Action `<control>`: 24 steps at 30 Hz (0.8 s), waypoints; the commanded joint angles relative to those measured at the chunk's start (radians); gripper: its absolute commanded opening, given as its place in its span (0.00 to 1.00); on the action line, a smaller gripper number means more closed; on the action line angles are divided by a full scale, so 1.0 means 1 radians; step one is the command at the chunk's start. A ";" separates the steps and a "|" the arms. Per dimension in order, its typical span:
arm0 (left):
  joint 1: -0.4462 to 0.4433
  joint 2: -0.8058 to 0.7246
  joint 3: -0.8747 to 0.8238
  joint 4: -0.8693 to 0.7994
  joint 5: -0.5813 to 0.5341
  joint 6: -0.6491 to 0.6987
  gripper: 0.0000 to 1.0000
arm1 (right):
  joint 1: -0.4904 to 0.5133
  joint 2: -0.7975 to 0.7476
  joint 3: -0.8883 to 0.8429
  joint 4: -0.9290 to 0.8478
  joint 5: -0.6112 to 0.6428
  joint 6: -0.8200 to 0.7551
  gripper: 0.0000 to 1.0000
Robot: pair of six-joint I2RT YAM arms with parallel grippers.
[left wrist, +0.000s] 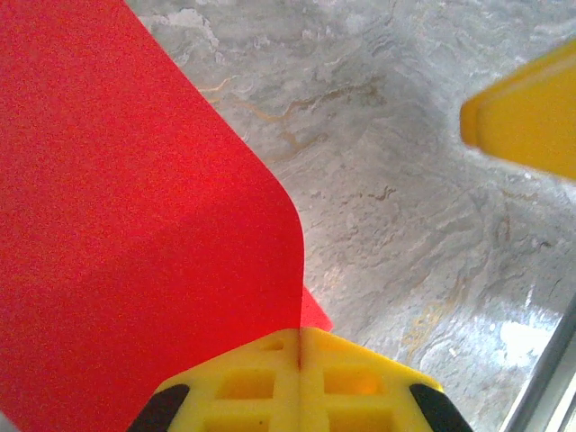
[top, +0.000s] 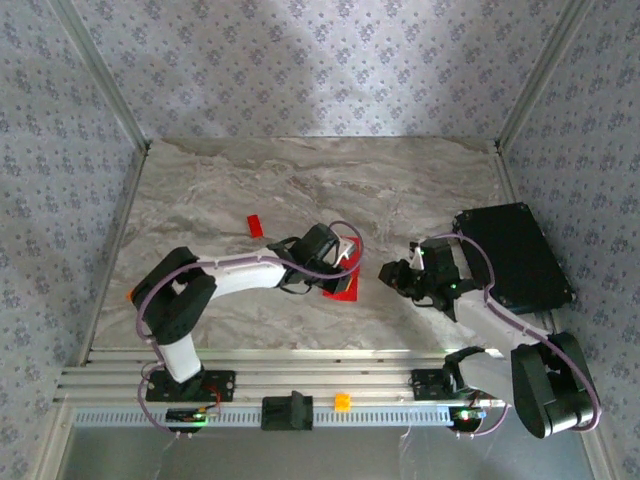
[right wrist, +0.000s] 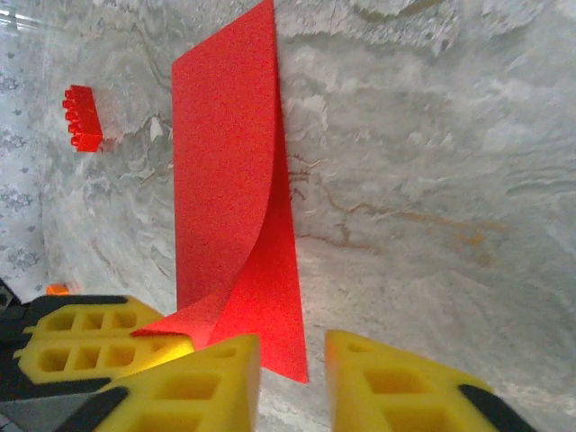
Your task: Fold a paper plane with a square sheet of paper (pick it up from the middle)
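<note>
Left fingers [left wrist: 243, 382] tight together on the square sheet of paper [left wrist: 117, 225]; right fingers [right wrist: 396, 387] slightly apart, empty, just beside it.

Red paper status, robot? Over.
Left hand shut on the red paper, one edge curled up. Right hand open beside it. Red block well clear.

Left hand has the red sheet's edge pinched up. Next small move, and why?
Probably carry the left hand slightly across, laying the flap of the square sheet of paper flat on its lower layer: the flap is raised and curled, uncreased, while the right hand stands open beside it.
</note>
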 commanded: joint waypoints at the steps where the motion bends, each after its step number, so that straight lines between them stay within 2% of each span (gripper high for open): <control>1: 0.005 0.013 0.039 0.035 0.026 -0.053 0.00 | 0.023 0.013 -0.008 0.011 -0.015 0.007 0.21; 9: 0.020 -0.015 0.017 -0.012 -0.052 -0.057 0.00 | 0.140 0.110 0.004 0.111 0.004 0.068 0.08; 15: 0.024 -0.022 0.014 -0.042 -0.059 -0.034 0.00 | 0.239 0.223 0.031 0.200 0.051 0.118 0.05; 24: 0.023 -0.019 0.018 -0.042 -0.043 -0.034 0.00 | 0.256 0.332 0.054 0.199 0.071 0.101 0.05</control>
